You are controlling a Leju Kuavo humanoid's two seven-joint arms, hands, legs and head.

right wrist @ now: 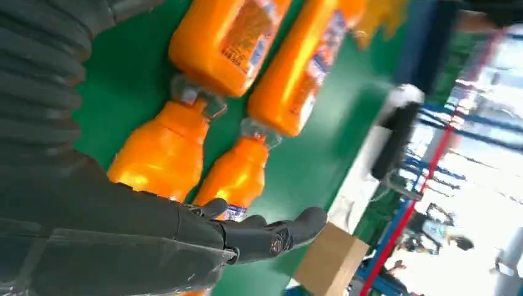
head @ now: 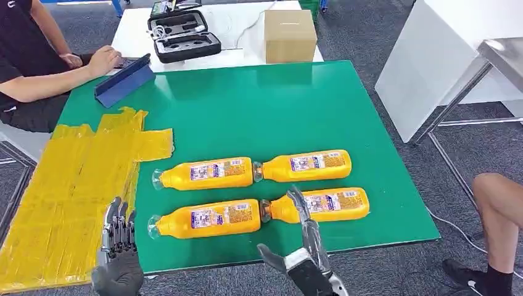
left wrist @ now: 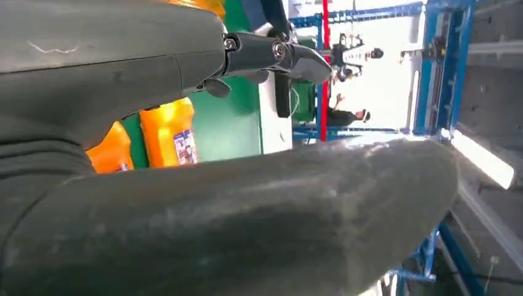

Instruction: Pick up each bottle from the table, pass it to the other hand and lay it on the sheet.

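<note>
Four orange bottles lie on their sides on the green table [head: 259, 105] in two rows. The back row holds one at the left [head: 206, 173] and one at the right [head: 308, 165]. The front row holds one at the left [head: 206, 218] and one at the right [head: 321, 205]. My right hand [head: 305, 246] is open, its fingers reaching up over the neck of the front right bottle [right wrist: 161, 151], holding nothing. My left hand [head: 118, 246] hovers open over the near end of the yellow sheet [head: 68, 185], empty. The bottles [left wrist: 168, 132] appear past its thumb in the left wrist view.
A person sits at the back left, one hand [head: 105, 60] by a blue folder [head: 125, 80]. A cardboard box [head: 290, 35] and a black case [head: 184, 34] stand on the white table behind. Another person's leg [head: 499, 216] is at the right. White furniture [head: 444, 61] stands to the right.
</note>
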